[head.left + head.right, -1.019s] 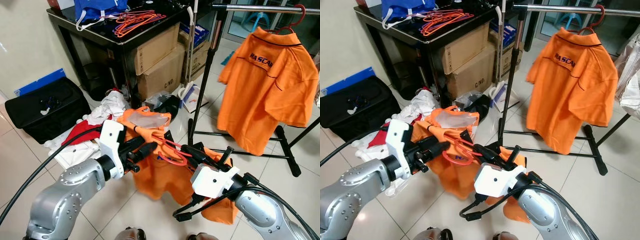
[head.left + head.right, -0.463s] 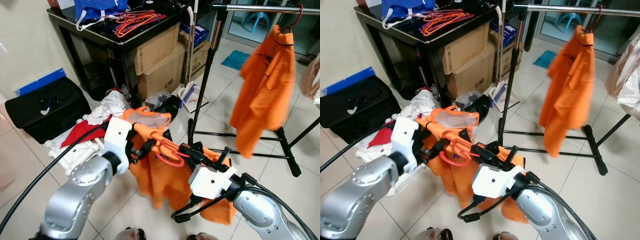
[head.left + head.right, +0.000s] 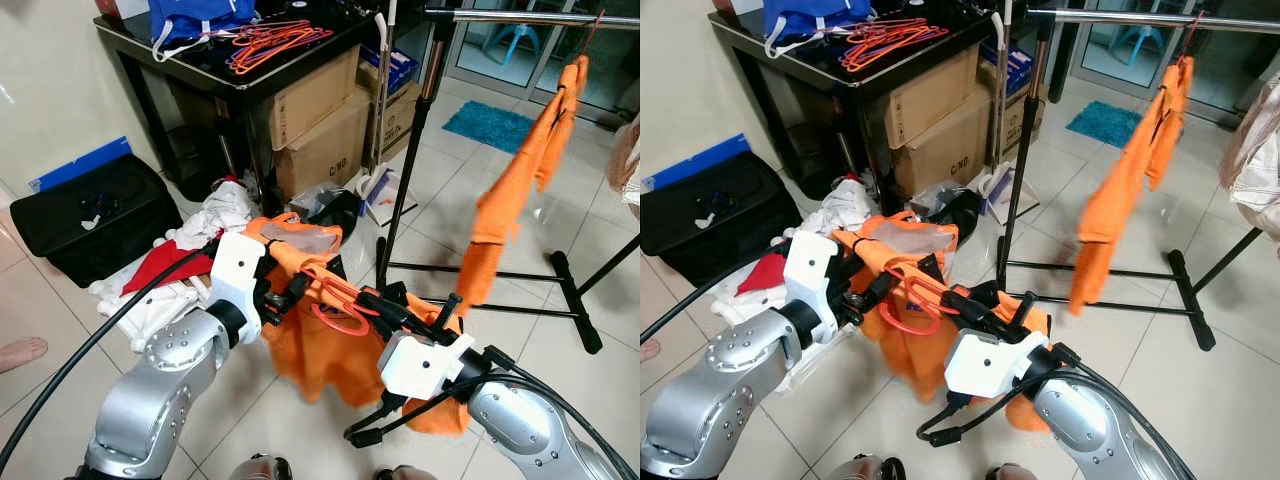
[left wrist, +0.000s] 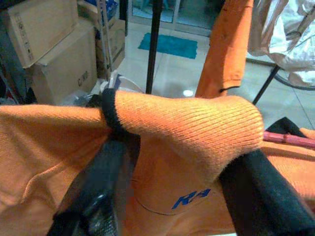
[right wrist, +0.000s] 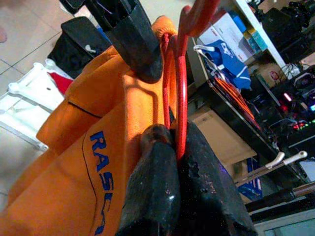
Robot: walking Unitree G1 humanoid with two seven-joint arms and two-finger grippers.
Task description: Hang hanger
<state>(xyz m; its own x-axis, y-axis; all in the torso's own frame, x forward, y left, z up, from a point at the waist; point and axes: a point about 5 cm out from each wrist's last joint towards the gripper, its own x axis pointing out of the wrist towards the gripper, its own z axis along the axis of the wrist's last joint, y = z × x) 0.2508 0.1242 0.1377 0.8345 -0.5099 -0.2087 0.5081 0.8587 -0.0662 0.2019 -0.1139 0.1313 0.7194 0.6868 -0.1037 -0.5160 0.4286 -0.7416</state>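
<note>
Red hanger [image 5: 181, 83] sits inside the neck of the orange shirt [image 3: 330, 350], wire pinched between the right gripper's [image 5: 170, 140] clenched fingers; its hook rises past the fingertips, free to catch a rail. Shirt hangs below both grippers, clear of the floor, so the hold likely keeps cloth and hanger together as one load.

Left gripper [image 4: 172, 162]: collar rib draped over both fingers, which are spread inside the cloth, probably bearing the shirt's weight and keeping the neck open round the hanger.

Beyond the fingertips stands the clothes rack [image 3: 520, 17], well apart, another orange shirt [image 3: 520, 180] hung on it. Judgement: hanger loaded, carry to rail not yet made.

Black table [image 3: 210, 70] with spare hangers [image 3: 270, 40] lies beyond the left gripper.
</note>
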